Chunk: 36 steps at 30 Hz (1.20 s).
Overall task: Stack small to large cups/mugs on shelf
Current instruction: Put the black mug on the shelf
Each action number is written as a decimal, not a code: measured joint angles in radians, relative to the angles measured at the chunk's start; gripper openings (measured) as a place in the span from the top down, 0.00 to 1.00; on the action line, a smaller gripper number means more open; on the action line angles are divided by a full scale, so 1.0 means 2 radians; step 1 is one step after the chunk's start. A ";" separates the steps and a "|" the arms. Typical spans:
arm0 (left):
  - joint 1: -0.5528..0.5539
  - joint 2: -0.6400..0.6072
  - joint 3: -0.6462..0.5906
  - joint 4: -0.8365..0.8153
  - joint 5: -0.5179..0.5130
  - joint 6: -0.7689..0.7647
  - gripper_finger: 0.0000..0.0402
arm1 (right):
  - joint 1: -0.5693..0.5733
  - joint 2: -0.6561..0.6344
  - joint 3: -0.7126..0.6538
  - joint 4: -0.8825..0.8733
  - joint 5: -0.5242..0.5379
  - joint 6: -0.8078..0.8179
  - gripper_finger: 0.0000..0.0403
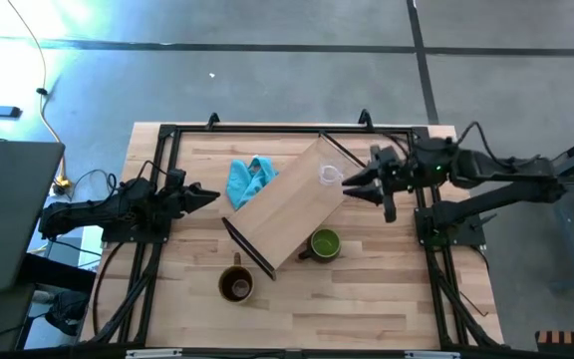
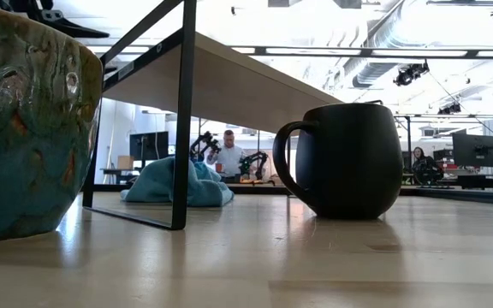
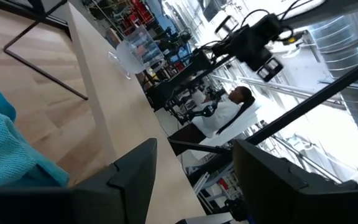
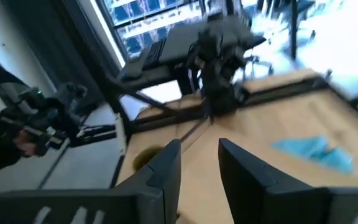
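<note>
While both arms hang over the table's two sides, the scene reads from left to right as follows.

Left gripper (image 1: 210,195): it hovers at the table's left side, pointing right toward the blue cloth; its fingers (image 3: 135,171) stand apart in the left wrist view with nothing between them.

Blue cloth (image 1: 249,179): it lies crumpled on the wooden tabletop (image 1: 367,309), just left of the shelf's far half and near the left gripper.

Brown mug (image 1: 236,285): it stands upright on the tabletop at the near side, just beside the shelf's near left end frame, handle pointing away toward the far side.

Shelf (image 1: 287,204): the pale board sits diagonally on the tabletop, running from near left to far right, raised on thin black end frames; in the low view its underside (image 2: 229,81) spans above the cloth.

Glass cup (image 1: 329,177): it stands on top of the shelf at the far right end, just left of the right gripper; the left wrist view shows it upright on the board (image 3: 129,53).

Green mug (image 1: 325,243): it stands upright on the tabletop, just right of the shelf's long near edge, handle pointing left toward the shelf.

Right gripper (image 1: 352,186): it hovers just right of the glass cup at the shelf's far right end; its fingers (image 4: 166,171) show a clear gap and hold nothing.
</note>
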 joint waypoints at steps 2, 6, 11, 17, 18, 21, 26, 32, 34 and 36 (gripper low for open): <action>0.000 0.000 0.000 0.000 -0.004 0.000 0.50 | 0.009 -0.007 -0.026 0.012 -0.001 0.019 0.76; 0.000 0.000 0.000 0.000 -0.007 0.000 0.50 | 0.029 -0.014 -0.051 0.025 0.009 0.042 0.76; 0.000 0.000 0.000 0.000 -0.008 0.000 0.50 | 0.049 -0.013 -0.071 0.025 0.021 0.065 0.76; 0.000 0.000 0.000 0.000 0.004 -0.002 0.50 | 0.070 -0.010 -0.089 0.020 0.022 0.101 0.76; 0.000 0.000 0.000 0.000 0.011 -0.004 0.50 | 0.073 -0.010 -0.089 0.021 0.022 0.106 0.76; 0.000 0.000 0.000 0.000 0.036 -0.019 0.50 | 0.082 -0.010 -0.089 0.021 0.022 0.109 0.76; 0.000 0.000 0.000 0.000 0.099 -0.042 0.50 | 0.098 -0.010 -0.089 0.018 0.022 0.113 0.76; 0.000 0.000 0.000 0.000 0.183 -0.079 0.50 | 0.109 -0.009 -0.089 -0.036 0.022 0.186 0.76; 0.000 0.000 0.000 0.000 0.205 -0.083 0.50 | 0.110 -0.003 -0.090 -0.055 0.022 0.204 0.76; 0.000 0.000 0.000 0.000 0.221 -0.088 0.50 | 0.110 0.005 -0.090 -0.062 0.023 0.214 0.76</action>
